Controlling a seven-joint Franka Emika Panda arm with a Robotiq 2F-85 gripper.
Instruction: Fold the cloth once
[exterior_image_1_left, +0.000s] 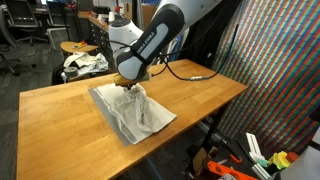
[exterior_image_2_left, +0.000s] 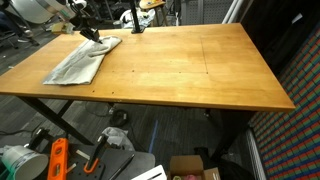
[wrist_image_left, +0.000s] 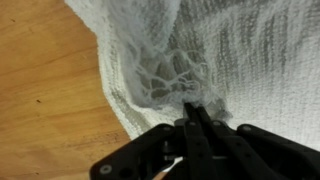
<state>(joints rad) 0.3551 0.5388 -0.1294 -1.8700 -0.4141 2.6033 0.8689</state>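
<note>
The cloth (exterior_image_1_left: 140, 118) is an off-white sheet lying on the wooden table (exterior_image_1_left: 60, 110), near its middle in this exterior view. In an exterior view from the far end, the cloth (exterior_image_2_left: 78, 64) lies across the table's left part. My gripper (exterior_image_1_left: 128, 88) stands over the cloth's back edge, shut on a pinch of fabric that rises to a small peak. The wrist view shows the black fingers (wrist_image_left: 198, 118) pressed together with bunched, open-weave cloth (wrist_image_left: 240, 50) caught at their tips. In that far-end view the gripper (exterior_image_2_left: 92, 33) sits at the cloth's far corner.
A white-and-dark fabric bundle (exterior_image_1_left: 85, 65) lies in front of a small round table behind. A black cable (exterior_image_1_left: 195, 72) runs over the tabletop's back edge. A shimmering screen (exterior_image_1_left: 275, 70) stands at the right. Tools and boxes (exterior_image_2_left: 60, 160) lie beside the table (exterior_image_2_left: 200, 60).
</note>
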